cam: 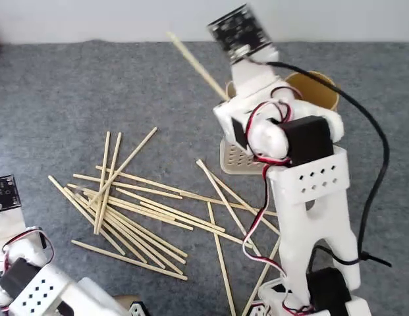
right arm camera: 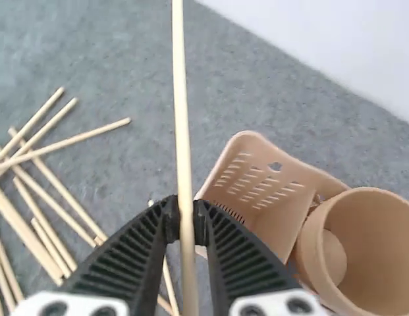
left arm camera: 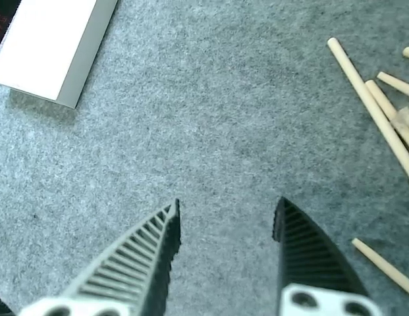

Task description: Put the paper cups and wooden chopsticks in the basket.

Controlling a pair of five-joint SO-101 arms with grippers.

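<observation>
The right jaws are closed narrow on a single wooden chopstick [right arm camera: 181,131], which passes between the two black fingers and stands out well past their tips. In the high view that stick [cam: 197,66] slants away from the right arm [cam: 309,191] toward 11 o'clock, off the grey felt surface [cam: 92,85]. Just beyond the jaws is the tan slotted basket [right arm camera: 263,191], and a paper cup [right arm camera: 362,243] stands upright against it, mouth open to the camera; whether the cup is inside the basket or only touching it I cannot tell. From above, the basket [cam: 234,158] shows under the arm and the cup [cam: 316,89] at about 1 o'clock of it.

The left jaws stand wide apart over bare felt, holding nothing. A few chopstick ends [left arm camera: 375,112] lie near them to one side, and a white slab [left arm camera: 53,46] is farther off.

The loose chopsticks [cam: 125,210] lie in a crossed heap at about 8 o'clock of the basket, with more scattered at 6 o'clock.
</observation>
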